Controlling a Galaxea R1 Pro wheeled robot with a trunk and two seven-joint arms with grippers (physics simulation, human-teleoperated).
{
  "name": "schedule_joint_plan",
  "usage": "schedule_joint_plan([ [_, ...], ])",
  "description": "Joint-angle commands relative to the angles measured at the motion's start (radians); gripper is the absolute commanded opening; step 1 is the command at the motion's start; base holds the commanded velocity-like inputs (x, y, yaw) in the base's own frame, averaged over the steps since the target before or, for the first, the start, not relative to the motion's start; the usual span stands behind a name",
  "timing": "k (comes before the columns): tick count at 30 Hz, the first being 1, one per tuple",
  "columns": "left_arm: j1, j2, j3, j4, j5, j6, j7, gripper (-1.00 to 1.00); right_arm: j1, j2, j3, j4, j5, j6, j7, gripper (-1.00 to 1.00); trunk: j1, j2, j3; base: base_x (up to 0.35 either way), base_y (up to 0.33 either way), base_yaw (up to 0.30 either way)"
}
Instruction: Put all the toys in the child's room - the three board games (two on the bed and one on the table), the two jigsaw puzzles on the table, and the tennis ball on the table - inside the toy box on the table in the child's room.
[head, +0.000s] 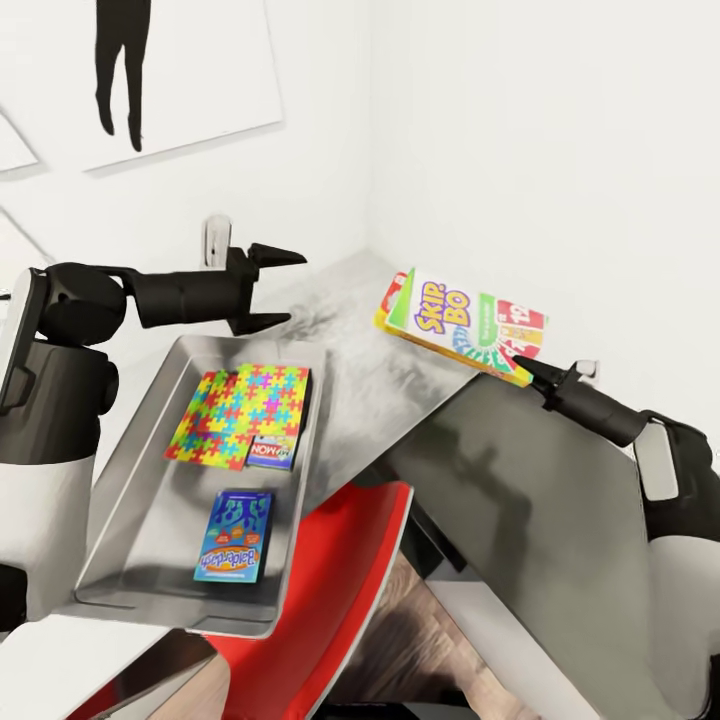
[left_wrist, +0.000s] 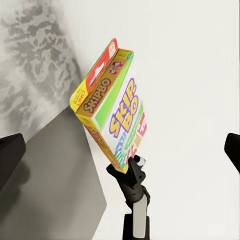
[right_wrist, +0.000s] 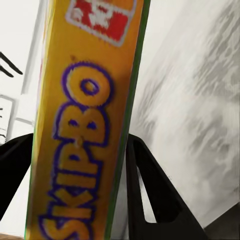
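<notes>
White-and-yellow SKIP BO board game (head: 462, 325) held up in the air by right hand (head: 524, 368), clamped on its lower right corner; right wrist view shows black fingers (right_wrist: 150, 195) pressed on both sides of the box edge. Long axis runs from upper left down to right in head view, printed face up toward camera, box tilted, above the grey speckled worktop (head: 350, 385). Three board games visible. Left hand (head: 275, 288) open, nothing in it, over far end of toy box (head: 120, 490). Toy box on worktop at left, holds two jigsaw puzzles (head: 238, 415), flat, plus one small Monopoly-type box (head: 272, 452) and one blue Balderdash box (head: 234, 536). Red chair (head: 345, 580) under worktop edge.
</notes>
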Motion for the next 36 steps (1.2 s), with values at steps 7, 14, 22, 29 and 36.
schedule_joint_plan([
  [7, -0.001, -0.002, 0.002, 0.000, -0.021, 0.001, -0.013, 1.00, 0.010, -0.008, -0.003, -0.029, 0.001, 0.016, -0.004, -1.00, 0.000, -0.001, 0.010, -0.188, 0.000, 0.000],
  [14, -0.001, -0.007, 0.003, -0.001, -0.029, 0.001, -0.018, 1.00, 0.003, -0.011, -0.007, -0.038, 0.000, 0.023, -0.021, -1.00, 0.000, -0.001, 0.021, -0.075, 0.000, 0.000],
  [22, -0.006, -0.010, 0.000, -0.001, -0.032, 0.001, -0.020, 1.00, -0.009, -0.013, -0.010, -0.041, -0.001, 0.039, -0.057, -1.00, 0.000, -0.001, 0.034, -0.017, 0.000, 0.000],
  [29, -0.011, -0.010, -0.002, -0.001, -0.032, 0.002, -0.016, 1.00, -0.041, -0.015, -0.010, -0.042, -0.003, 0.045, -0.069, -1.00, 0.000, -0.001, 0.046, -0.004, 0.000, 0.000],
  [36, -0.030, -0.007, -0.006, -0.001, -0.034, 0.002, -0.006, 1.00, -0.109, -0.035, -0.010, -0.041, -0.004, 0.110, -0.073, -1.00, 0.000, -0.001, 0.057, -0.001, 0.000, 0.000],
])
